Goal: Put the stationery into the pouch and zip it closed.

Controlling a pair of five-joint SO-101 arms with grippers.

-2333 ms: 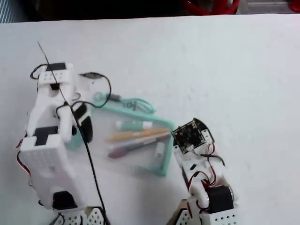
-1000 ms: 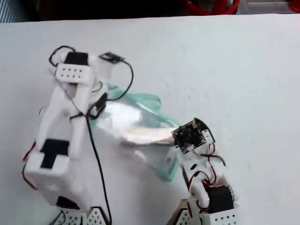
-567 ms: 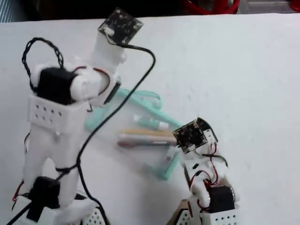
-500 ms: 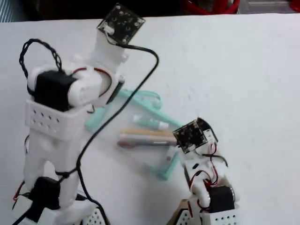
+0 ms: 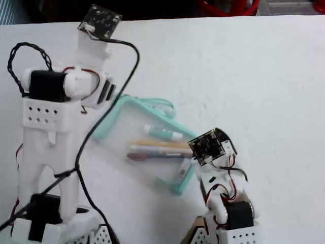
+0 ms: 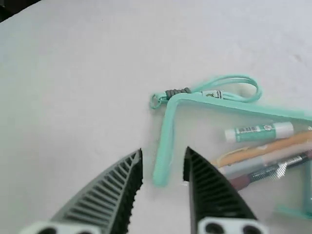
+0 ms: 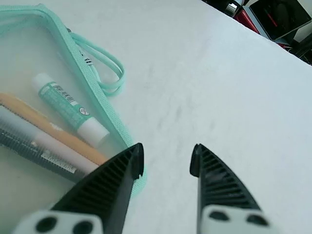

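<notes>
A clear pouch with mint-green trim lies flat mid-table, holding a green-labelled tube, a yellow pencil, pens and a small eraser. My left gripper hangs open above the pouch's end edge, apart from it; the zipper pull sits at the corner by the strap loop. At the pouch's other end my right gripper is open, one finger over the trim, with the tube and pencil close by.
The left arm stands tall on the table's left with its cable draped toward the pouch. The right arm's base is at the front. White table stretches bare to the right and back.
The left gripper dragged and turned the pouch, let go of it, then rose and drew back to the left. The pouch has settled flat. The right arm barely moved.
</notes>
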